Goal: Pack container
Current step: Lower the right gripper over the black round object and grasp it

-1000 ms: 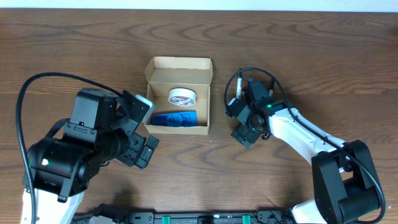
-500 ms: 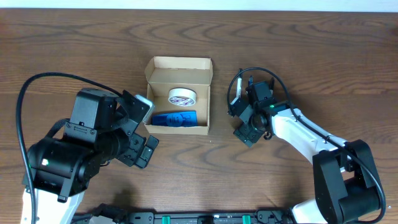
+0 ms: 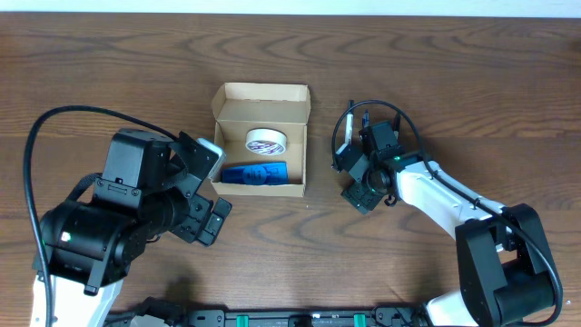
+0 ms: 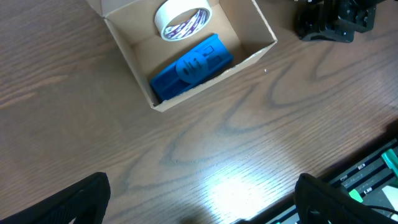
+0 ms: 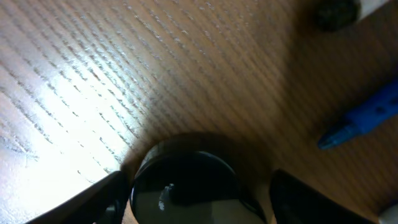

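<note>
Dark brown wood-grain table [image 3: 109, 54], strong grain; bright white glare patch [image 4: 242, 193] on its surface; pale strip [image 3: 272, 5] past far edge.

Open cardboard container [image 3: 261, 94] holding tape roll [image 3: 266, 141] and blue item [image 3: 255, 173], right tool [image 3: 350, 172] just beside it

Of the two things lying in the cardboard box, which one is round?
The white tape roll, a ring lying flat in the half of the container farther from the arm bases. The blue piece beside it is a flat oblong.
</note>
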